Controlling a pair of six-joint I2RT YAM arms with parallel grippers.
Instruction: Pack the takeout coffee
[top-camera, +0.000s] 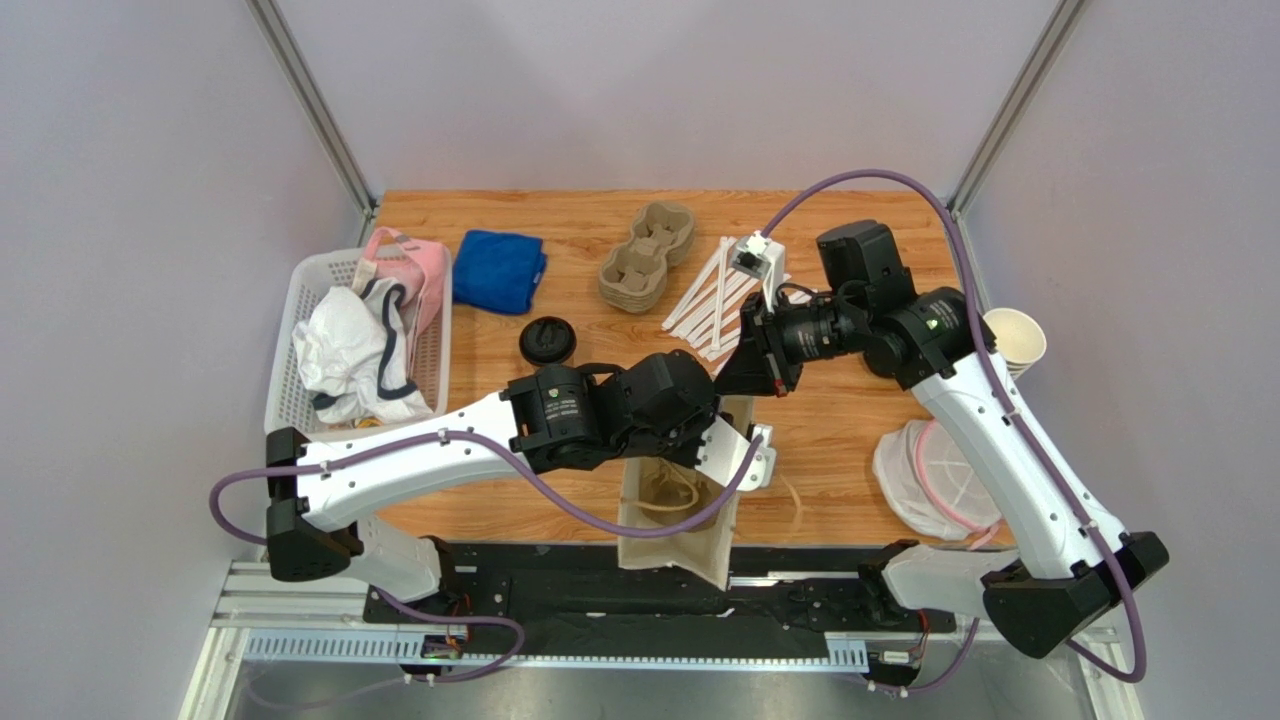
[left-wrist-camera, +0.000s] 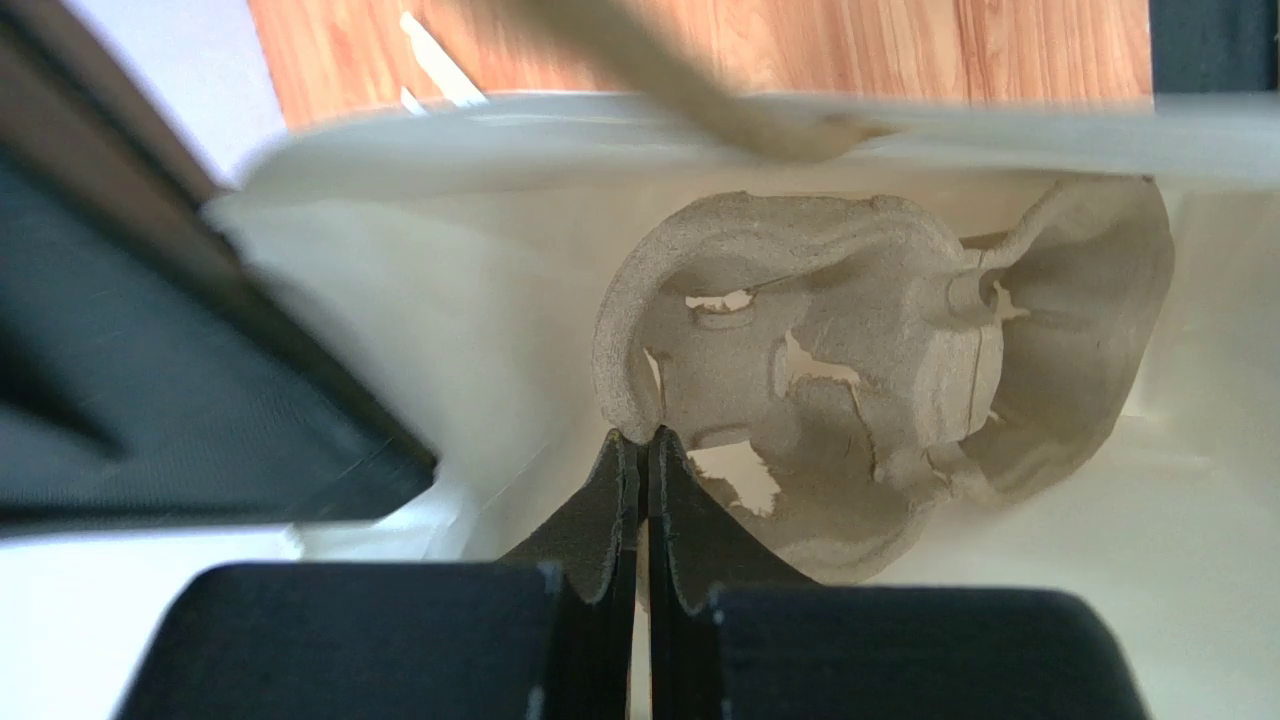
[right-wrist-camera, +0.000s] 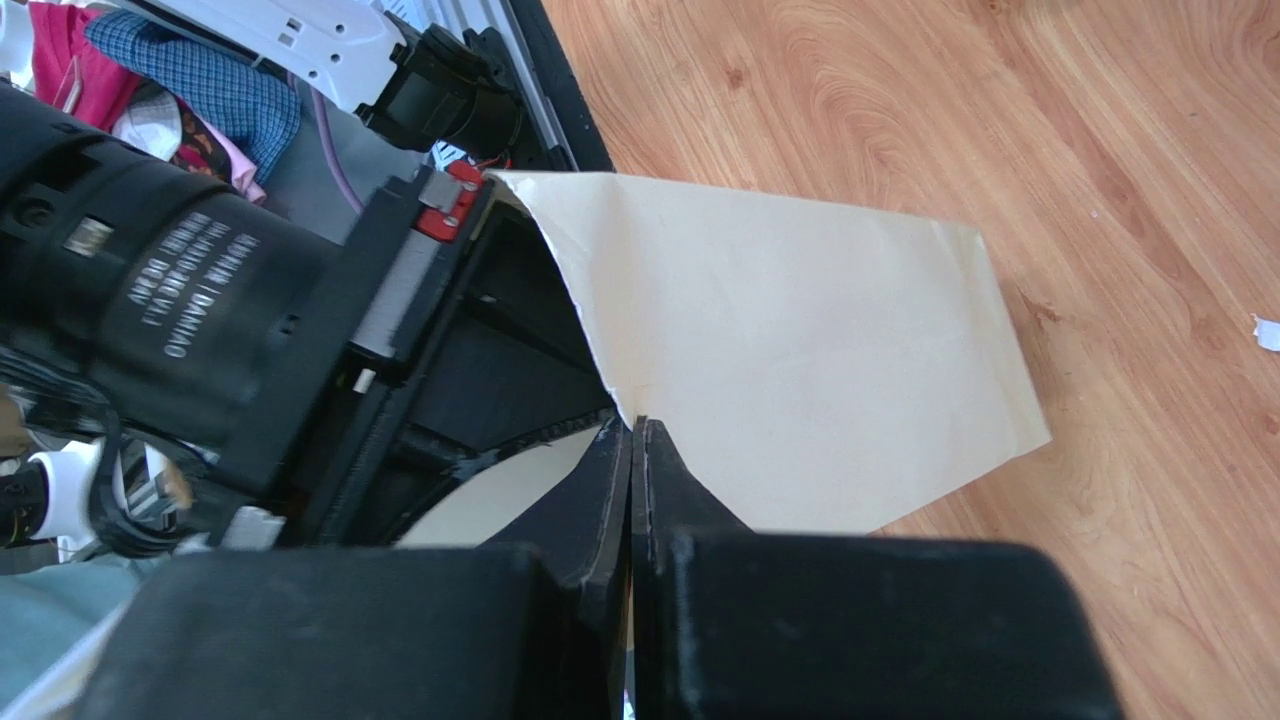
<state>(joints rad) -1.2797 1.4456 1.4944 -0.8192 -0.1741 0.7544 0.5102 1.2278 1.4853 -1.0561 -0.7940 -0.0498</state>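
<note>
My right hand (right-wrist-camera: 633, 428) pinches the paper bag (right-wrist-camera: 812, 360) by its rim, keeping it open; my left hand (left-wrist-camera: 646, 443), closed tight, sits inside, gripping the pulp cup carrier (left-wrist-camera: 842, 390) by its edge.

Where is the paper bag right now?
Top view: the paper bag stands open at the table's near edge, centre, beneath the left arm.

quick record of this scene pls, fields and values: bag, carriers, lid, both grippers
paper bag: upright at the near table edge, open
pulp carrier: inside the bag
second carrier: on the table, far side
black lid: on the table outside the bag; any cup under it not discernible
left gripper: shut, inside the bag, tips gripping the carrier's edge
right gripper: shut on the bag's rim
cup in bag: none seen
</note>
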